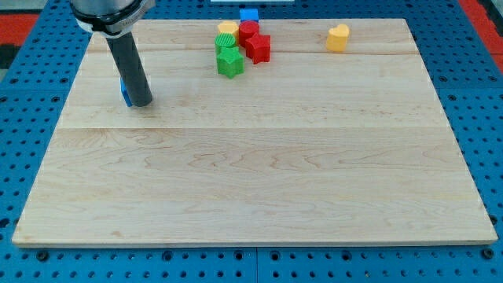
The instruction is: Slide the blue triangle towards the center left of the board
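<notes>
The blue triangle (124, 94) lies near the view's left edge of the wooden board (251, 173), in its upper half. Only a thin blue sliver of it shows, because my dark rod stands in front of it. My tip (141, 103) rests on the board right against the triangle's right side, touching or nearly touching it.
A cluster of blocks sits at the view's top centre: a blue cube (249, 15), a yellow block (228, 29), two red blocks (257, 47), a green cylinder (225, 42) and a green star-like block (230, 62). A yellow heart (338, 37) lies at the top right.
</notes>
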Controlling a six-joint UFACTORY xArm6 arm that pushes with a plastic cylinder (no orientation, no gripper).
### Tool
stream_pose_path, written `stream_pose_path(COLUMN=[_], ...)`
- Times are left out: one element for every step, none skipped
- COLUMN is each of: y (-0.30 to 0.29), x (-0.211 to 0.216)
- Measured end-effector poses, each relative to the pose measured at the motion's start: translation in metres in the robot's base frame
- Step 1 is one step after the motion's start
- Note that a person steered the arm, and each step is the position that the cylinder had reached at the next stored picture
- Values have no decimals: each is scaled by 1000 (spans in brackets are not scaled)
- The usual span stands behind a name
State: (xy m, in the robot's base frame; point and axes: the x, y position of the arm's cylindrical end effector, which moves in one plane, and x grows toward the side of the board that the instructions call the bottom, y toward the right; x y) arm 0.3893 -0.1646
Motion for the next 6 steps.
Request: stream_pose_path(y=[41,44,32,5,-28,-40], x=[-10,-39,-48,-47,-47,-37])
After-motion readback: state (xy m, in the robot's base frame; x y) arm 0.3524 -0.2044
